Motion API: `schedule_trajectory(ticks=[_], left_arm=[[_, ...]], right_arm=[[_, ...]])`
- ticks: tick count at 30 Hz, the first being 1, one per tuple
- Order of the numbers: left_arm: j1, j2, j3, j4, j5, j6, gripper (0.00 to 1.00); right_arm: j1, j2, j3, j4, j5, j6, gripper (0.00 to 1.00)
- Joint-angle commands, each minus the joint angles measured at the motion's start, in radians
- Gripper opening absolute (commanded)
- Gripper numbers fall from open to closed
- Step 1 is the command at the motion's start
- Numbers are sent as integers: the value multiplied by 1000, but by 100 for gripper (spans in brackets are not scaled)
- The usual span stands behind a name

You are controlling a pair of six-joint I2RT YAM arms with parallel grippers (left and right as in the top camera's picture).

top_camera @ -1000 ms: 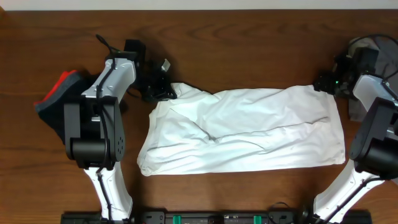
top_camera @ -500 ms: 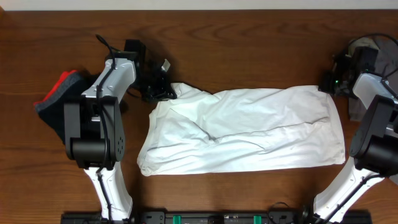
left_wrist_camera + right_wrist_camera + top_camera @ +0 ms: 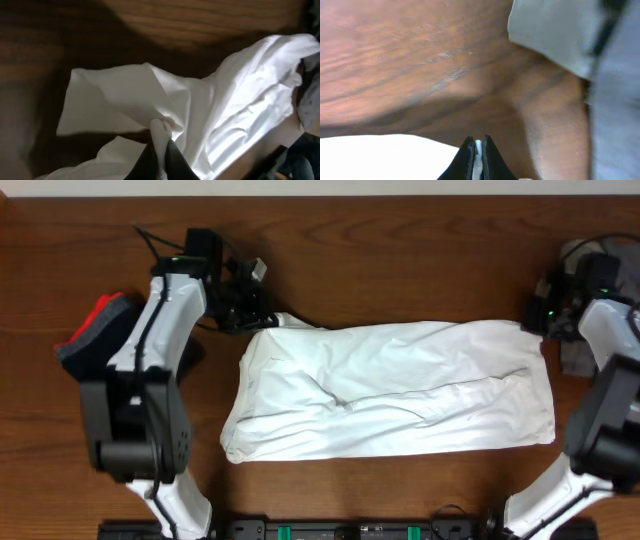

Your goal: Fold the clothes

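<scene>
A white garment (image 3: 400,390) lies spread lengthwise across the middle of the wooden table, wrinkled and doubled over. My left gripper (image 3: 260,313) is at its far left corner. In the left wrist view that gripper (image 3: 161,146) is shut on a pinch of the white cloth (image 3: 125,95), which lifts off the wood there. My right gripper (image 3: 541,320) is at the far right corner. In the right wrist view its black jaws (image 3: 477,142) are shut on a thin fold of the white cloth (image 3: 380,157) edge.
A red and dark grey pile of clothes (image 3: 95,330) sits at the table's left edge beside the left arm. Grey cloth (image 3: 578,358) lies at the right edge behind the right arm, and shows as grey fabric (image 3: 555,30) in the right wrist view.
My right gripper has shut on the garment's far right corner. The left arm has lifted, pulling the far left corner up and the top edge straighter.
</scene>
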Motion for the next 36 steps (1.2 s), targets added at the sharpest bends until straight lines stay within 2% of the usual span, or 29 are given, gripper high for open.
schedule_trajectory(ticks=[1, 9, 12, 21, 28, 36], left_arm=[[6, -34, 16, -51, -59, 2, 6], [6, -37, 15, -237, -212, 3, 6], [6, -37, 15, -290, -217, 3, 6], [6, -37, -40, -369, -217, 3, 6], [6, -37, -161, -344, -217, 3, 6], [6, -37, -185, -318, -217, 3, 6]], right_arm=[[-11, -79, -2, -41, 26, 9, 6], [-14, -129, -2, -232, 273, 93, 6], [-16, -129, -2, -279, 314, 108, 8], [-16, -129, -3, -353, 321, 119, 11], [-16, -129, -4, -374, 287, 118, 12], [-16, -129, -24, -407, 201, 110, 22]])
